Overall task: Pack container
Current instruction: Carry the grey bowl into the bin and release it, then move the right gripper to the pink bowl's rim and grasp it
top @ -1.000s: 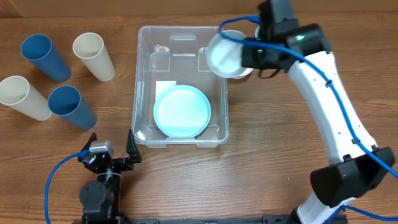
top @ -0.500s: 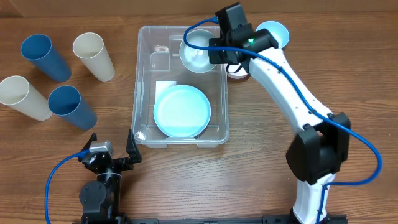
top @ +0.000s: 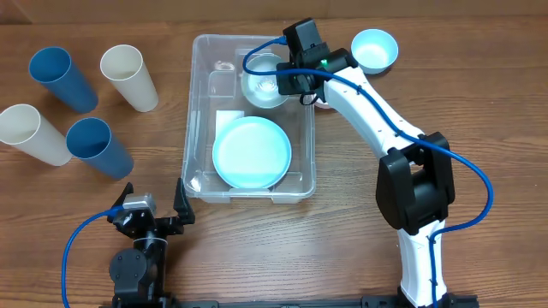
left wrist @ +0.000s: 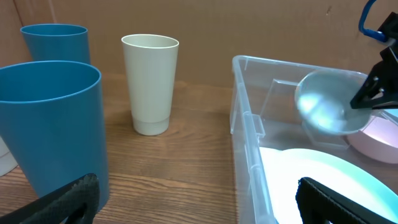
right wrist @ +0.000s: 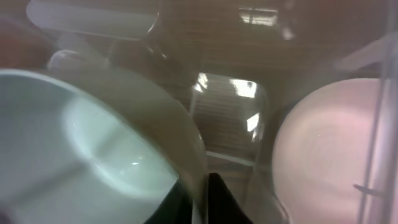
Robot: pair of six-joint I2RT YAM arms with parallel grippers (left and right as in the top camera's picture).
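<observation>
The container (top: 199,128) is a large clear bin in the middle of the table, with a light blue plate (top: 251,153) lying inside it. My right gripper (top: 287,81) is opening to release the rim of a white bowl (top: 264,81) inside the container's far end; the bowl fills the right wrist view (right wrist: 81,155) and shows in the left wrist view (left wrist: 326,109). A pink bowl (right wrist: 329,155) stands just outside the container's right wall. My left gripper (top: 152,210) is open and empty, near the table's front edge by the container's near left corner.
Two blue cups (top: 62,77) (top: 98,145) and two cream cups (top: 128,77) (top: 32,134) stand left of the container. A light blue bowl (top: 374,50) sits at the back right.
My right gripper has carried the white bowl leftwards from beside the container to over its far end and lowered it inside. The light blue bowl is now uncovered. The left arm has not moved.
</observation>
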